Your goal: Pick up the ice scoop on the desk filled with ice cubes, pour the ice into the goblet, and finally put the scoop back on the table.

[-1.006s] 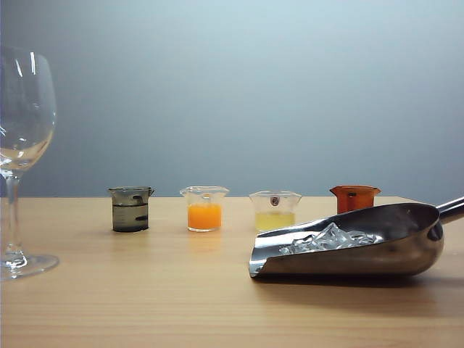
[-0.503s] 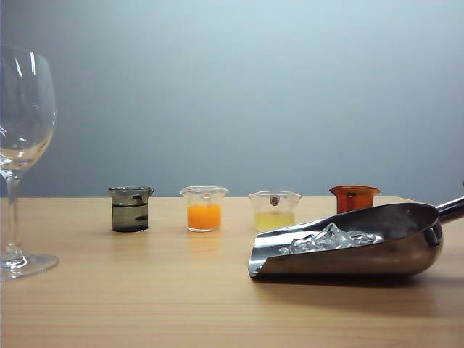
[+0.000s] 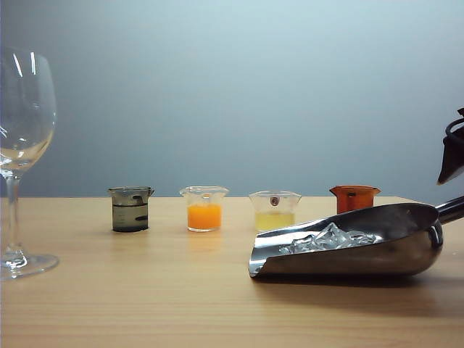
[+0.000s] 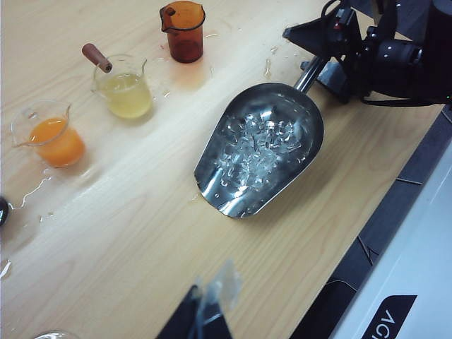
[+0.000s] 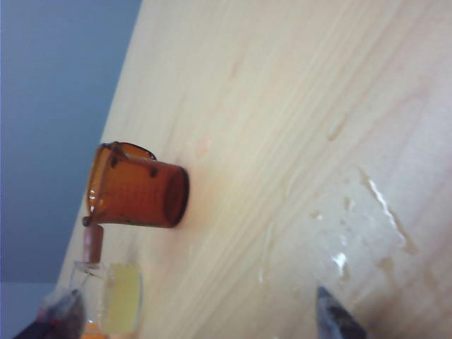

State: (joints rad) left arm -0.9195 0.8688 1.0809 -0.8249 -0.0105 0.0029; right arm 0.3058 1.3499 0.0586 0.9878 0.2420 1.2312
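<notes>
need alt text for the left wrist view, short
A large shiny steel ice scoop holding clear ice cubes lies on a light wood-grain table, with the black right gripper open over its rod handle. Beyond it stand an amber beaker, a yellow-liquid beaker and an orange-liquid beaker.

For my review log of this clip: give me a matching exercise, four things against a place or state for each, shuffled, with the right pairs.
Things:
1. scoop
2. goblet
3. right gripper
4. left gripper

States:
A. open, by the scoop's handle, not yet gripping it
B. empty, standing at the far left of the exterior view
C. lying on the table, ice inside
D. hanging above bare wood, away from the scoop; it is shut

Pairs: 1-C, 2-B, 3-A, 4-D
</notes>
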